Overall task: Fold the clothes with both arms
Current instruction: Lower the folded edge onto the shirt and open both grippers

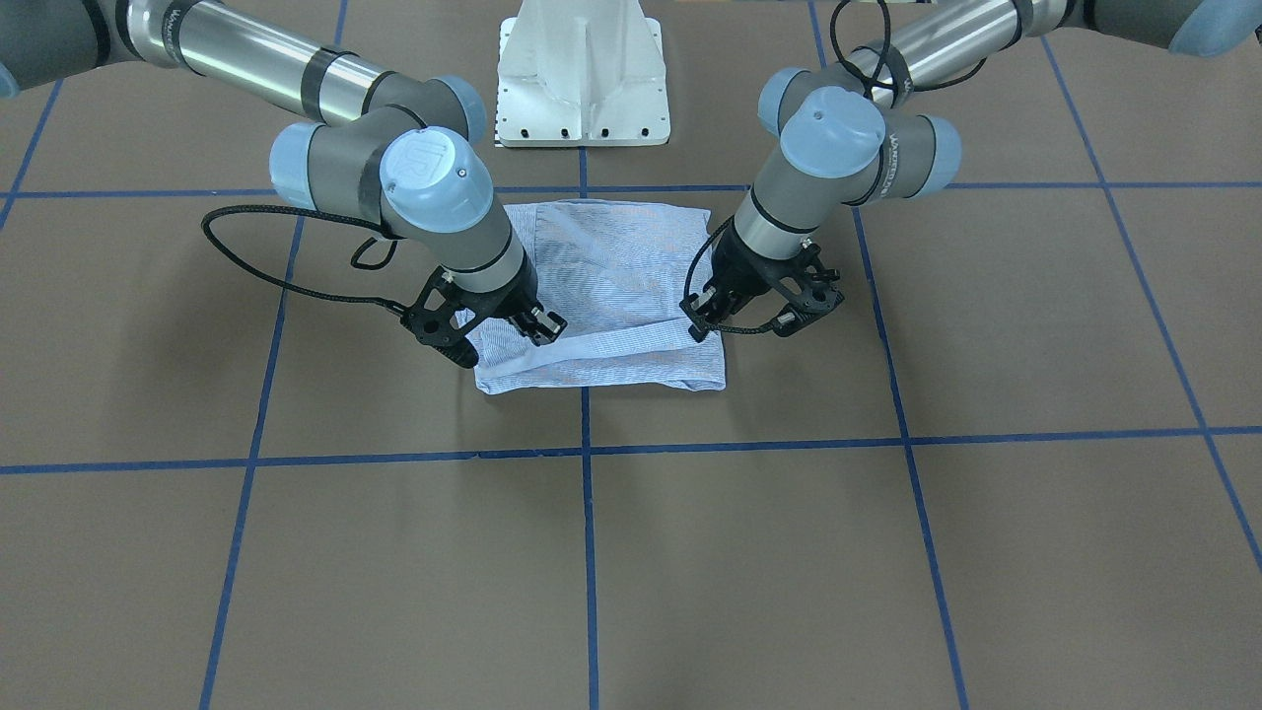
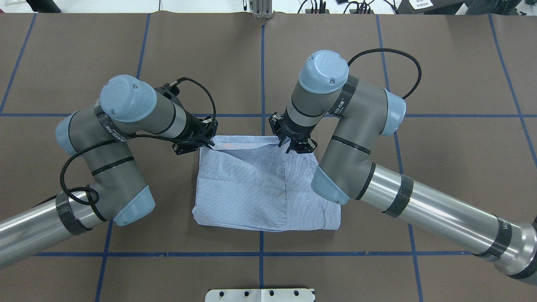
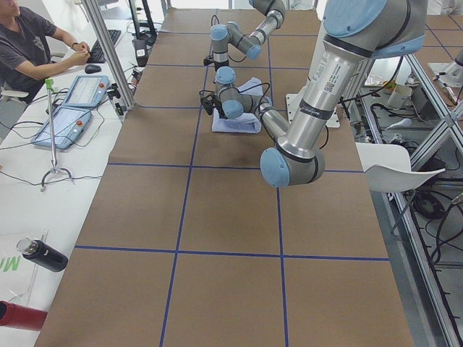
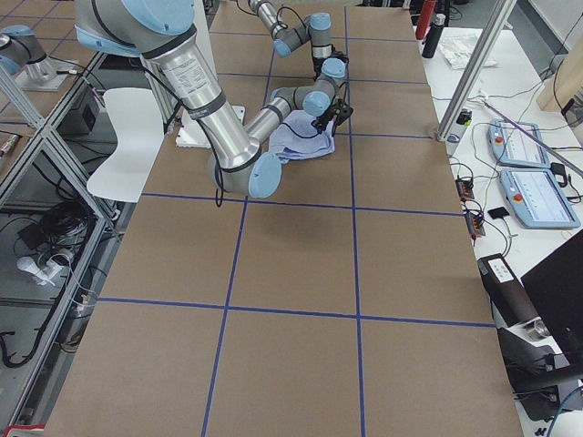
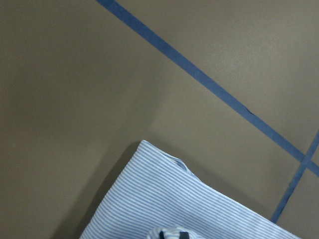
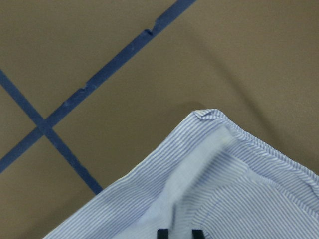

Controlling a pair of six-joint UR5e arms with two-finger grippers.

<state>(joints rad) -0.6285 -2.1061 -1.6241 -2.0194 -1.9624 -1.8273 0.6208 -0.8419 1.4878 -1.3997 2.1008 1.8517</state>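
Observation:
The light blue striped shirt (image 1: 601, 286) lies folded into a rectangle on the brown table (image 2: 440, 75). My left gripper (image 2: 208, 141) is at its far left corner in the overhead view, shut on a pinch of the top layer (image 5: 164, 199). My right gripper (image 2: 289, 144) grips the far right part of the same edge. Fabric bunches up between its black fingertips (image 6: 162, 233). In the front-facing view the left gripper (image 1: 702, 323) and right gripper (image 1: 540, 325) hold that edge slightly raised, with a lower layer showing beyond it toward the camera.
The white pedestal base (image 1: 582, 79) stands just behind the shirt on the robot's side. Blue tape lines (image 2: 261, 84) grid the table. In the left side view a person (image 3: 29, 43) sits at a desk with teach pendants (image 3: 69, 116) beyond the table's far edge.

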